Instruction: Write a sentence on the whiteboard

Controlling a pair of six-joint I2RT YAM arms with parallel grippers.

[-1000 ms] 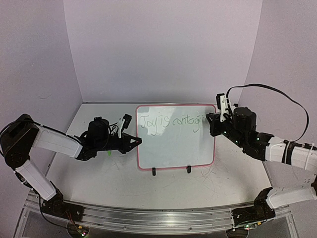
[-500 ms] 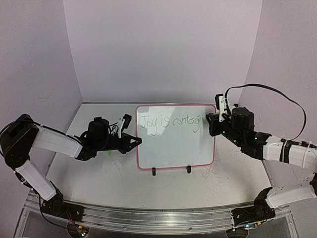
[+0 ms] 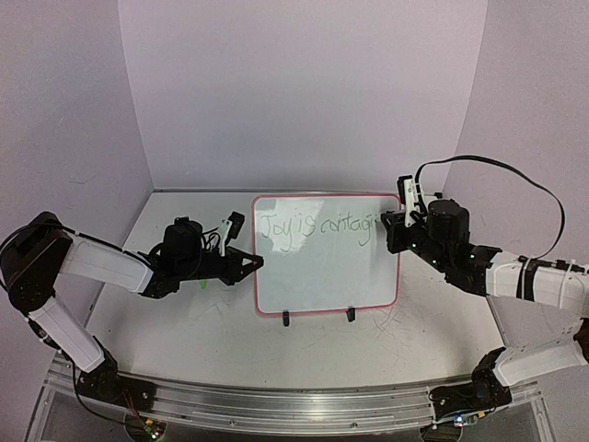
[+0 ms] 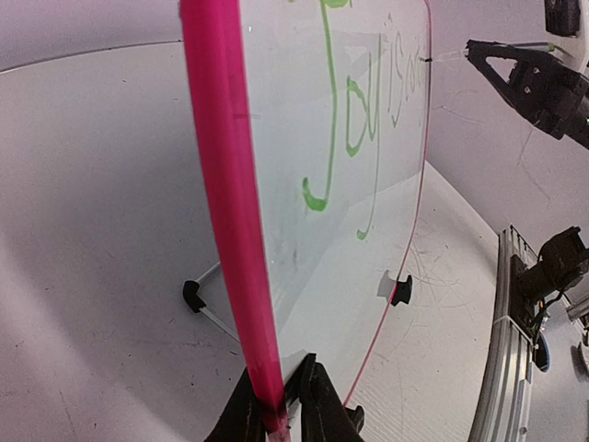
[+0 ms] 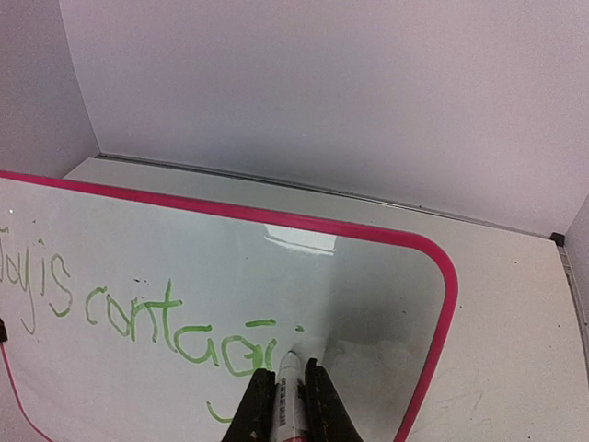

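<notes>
The whiteboard stands upright on the table's middle, with a pink rim. My left gripper is shut on its left edge, the rim pinched between the black fingers. Green handwriting, the sentence, runs along the top and reads "Joy is contagi". My right gripper is shut on a white marker. The marker's tip touches the board just right of the last letter, and the right gripper stands close above the board's right part.
Two black stand feet rest on the scratched white table. Purple walls close the back and both sides. A metal rail runs along the near edge. The right arm's black cable arcs above it.
My right gripper with the marker has shifted slightly left and up along the board's top right. The left arm and the board have not moved.
</notes>
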